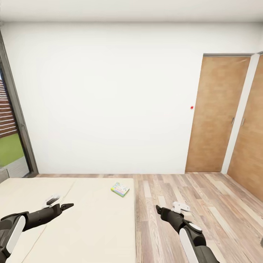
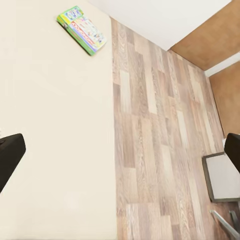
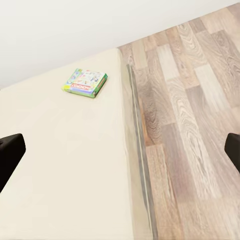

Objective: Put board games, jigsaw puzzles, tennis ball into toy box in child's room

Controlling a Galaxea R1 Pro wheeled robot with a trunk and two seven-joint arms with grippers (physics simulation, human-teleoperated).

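Note:
One board game (image 1: 120, 189), a thin pastel box with a green edge, lies flat near the far right corner of the bed (image 1: 91, 226). It also appears in the left wrist view (image 2: 82, 30) and the right wrist view (image 3: 85, 82). My left gripper (image 1: 68, 206) hovers open over the beige mattress, well short of the box, its fingers (image 2: 9, 156) spread wide. My right gripper (image 1: 159, 209) is open too, above the floor just right of the bed edge, with nothing between its fingers (image 3: 10, 152). The table, toy box, jigsaw puzzles and tennis ball are out of view.
Wood-plank floor (image 1: 190, 204) runs along the bed's right side. Two brown wooden doors (image 1: 217, 113) stand at the far right in the white wall (image 1: 109, 95). A dark-framed window (image 1: 11, 138) is at the left. A grey-framed panel (image 2: 222, 177) sits low on the floor.

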